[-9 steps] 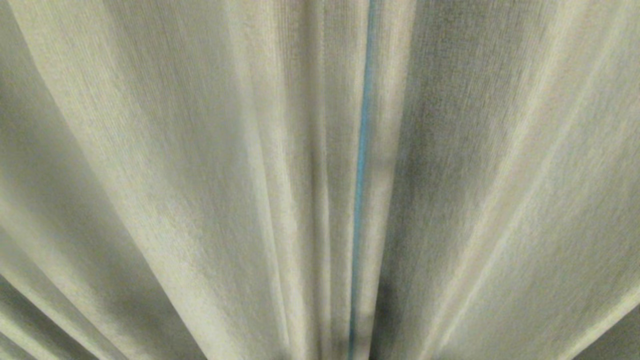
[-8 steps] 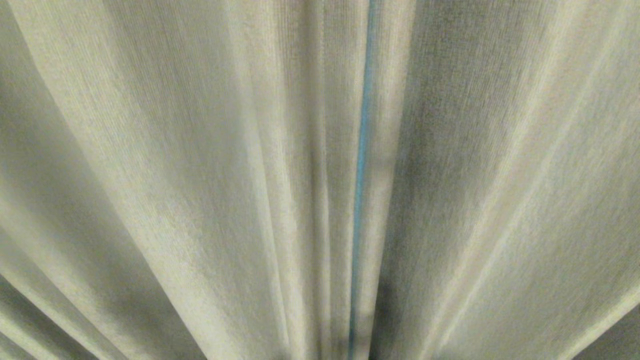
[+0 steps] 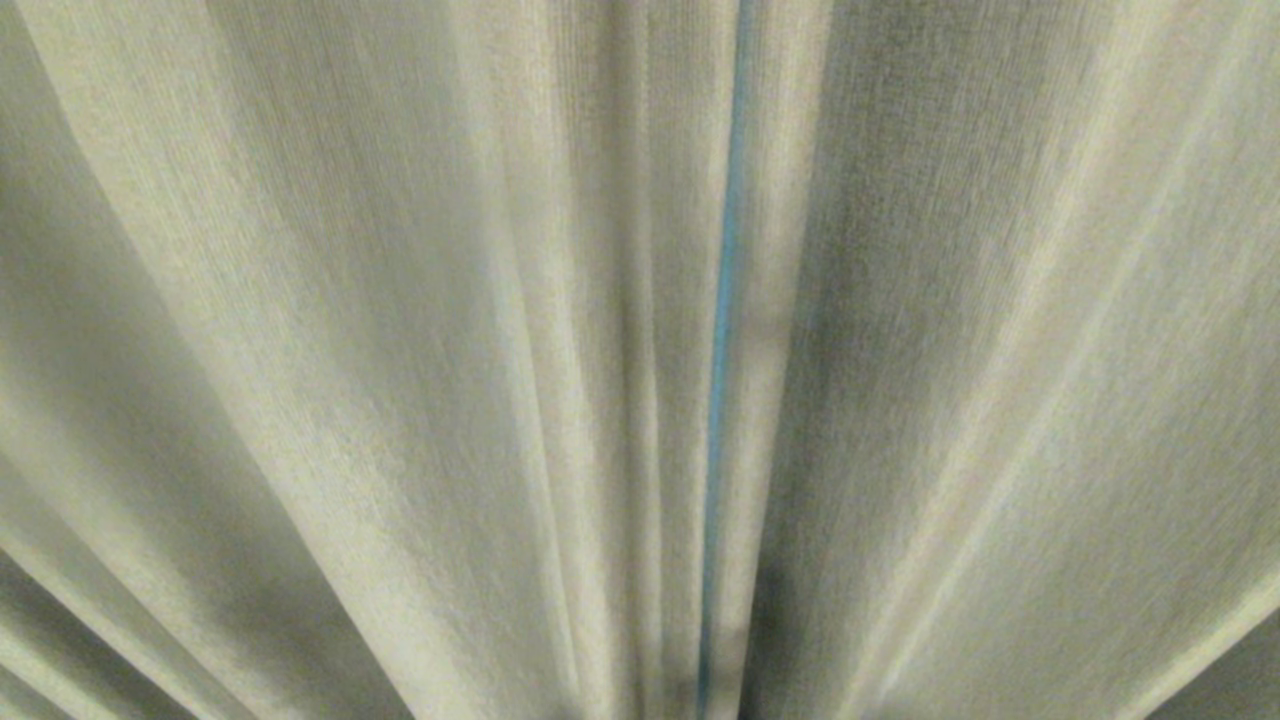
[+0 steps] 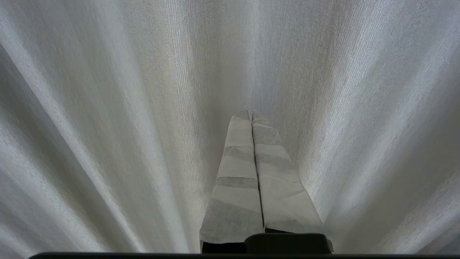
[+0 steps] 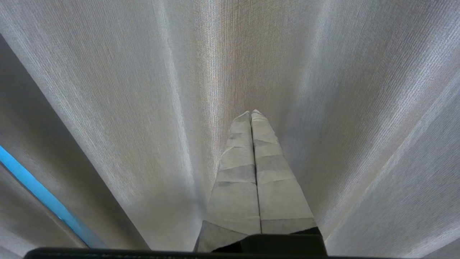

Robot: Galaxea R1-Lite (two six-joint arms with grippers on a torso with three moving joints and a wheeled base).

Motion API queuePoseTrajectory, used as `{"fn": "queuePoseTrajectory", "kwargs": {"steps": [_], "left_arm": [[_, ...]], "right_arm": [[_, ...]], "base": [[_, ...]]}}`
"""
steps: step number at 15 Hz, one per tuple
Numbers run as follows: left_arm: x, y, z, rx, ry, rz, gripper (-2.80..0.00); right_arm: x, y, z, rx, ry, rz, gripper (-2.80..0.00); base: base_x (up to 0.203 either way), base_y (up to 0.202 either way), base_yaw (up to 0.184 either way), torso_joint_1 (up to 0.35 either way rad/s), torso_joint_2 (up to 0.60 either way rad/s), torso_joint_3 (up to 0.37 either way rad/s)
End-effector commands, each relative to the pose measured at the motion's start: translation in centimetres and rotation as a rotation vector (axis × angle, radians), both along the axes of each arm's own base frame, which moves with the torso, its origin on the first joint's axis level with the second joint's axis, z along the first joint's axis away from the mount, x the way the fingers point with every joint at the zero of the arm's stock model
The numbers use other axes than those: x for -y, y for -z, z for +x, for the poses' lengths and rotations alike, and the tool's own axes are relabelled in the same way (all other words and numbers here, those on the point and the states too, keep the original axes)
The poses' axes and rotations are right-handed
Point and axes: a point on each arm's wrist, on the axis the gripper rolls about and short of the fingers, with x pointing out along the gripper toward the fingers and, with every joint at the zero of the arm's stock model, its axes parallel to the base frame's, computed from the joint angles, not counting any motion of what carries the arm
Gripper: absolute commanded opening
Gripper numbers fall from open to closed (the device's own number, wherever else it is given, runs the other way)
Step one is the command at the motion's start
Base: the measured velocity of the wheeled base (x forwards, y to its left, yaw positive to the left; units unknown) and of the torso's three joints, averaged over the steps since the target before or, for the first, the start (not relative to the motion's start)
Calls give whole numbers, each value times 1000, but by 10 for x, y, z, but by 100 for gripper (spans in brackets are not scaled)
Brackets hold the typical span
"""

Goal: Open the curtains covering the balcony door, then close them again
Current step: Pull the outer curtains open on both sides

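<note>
The beige-cream curtains [image 3: 400, 350] fill the whole head view in vertical folds, drawn shut, with a thin blue slit [image 3: 722, 340] where the two panels meet. The balcony door is hidden behind them. Neither arm shows in the head view. In the left wrist view my left gripper [image 4: 251, 114] points at the fabric [image 4: 107, 108], its taped fingers [image 4: 237, 172] pressed together and holding nothing. In the right wrist view my right gripper [image 5: 251, 112] is likewise shut and empty, facing the fabric [image 5: 323, 90].
A blue strip [image 5: 43, 194] shows at the edge of a fold in the right wrist view. Curtain fabric is close in front of both grippers on all sides.
</note>
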Motion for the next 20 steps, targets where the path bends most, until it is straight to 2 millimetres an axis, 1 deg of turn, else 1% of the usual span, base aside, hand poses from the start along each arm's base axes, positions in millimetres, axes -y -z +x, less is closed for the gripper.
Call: {"fn": "queuePoseTrajectory", "kwargs": {"steps": [1, 7, 11, 13, 15, 18, 20], "left_arm": [[0, 0, 0, 1, -1, -1, -280], [0, 0, 0, 2, -1, -1, -280], [0, 0, 0, 2, -1, -1, -280], [0, 0, 0, 0, -1, -1, -280], [0, 0, 0, 2, -1, -1, -280], [0, 0, 0, 2, -1, -1, -280], [0, 0, 0, 2, -1, -1, -280]], "right_arm": [[0, 0, 0, 0, 1, -4, -280], [0, 1, 0, -3, -17, -30, -280], [-1, -15, -1, 132, -24, -38, -280], [-1, -27, -6, 172, -45, -50, -280], [-2, -47, -10, 207, -92, -68, -280], [-3, -77, -1, 183, -112, -77, -280], [-3, -101, 12, 174, -129, -77, -280]], "base": [[0, 0, 0, 0, 0, 0], [0, 0, 0, 0, 0, 0], [0, 0, 0, 0, 0, 0], [0, 0, 0, 0, 0, 0], [0, 0, 0, 0, 0, 0], [0, 0, 0, 0, 0, 0], [0, 0, 0, 0, 0, 0]]}}
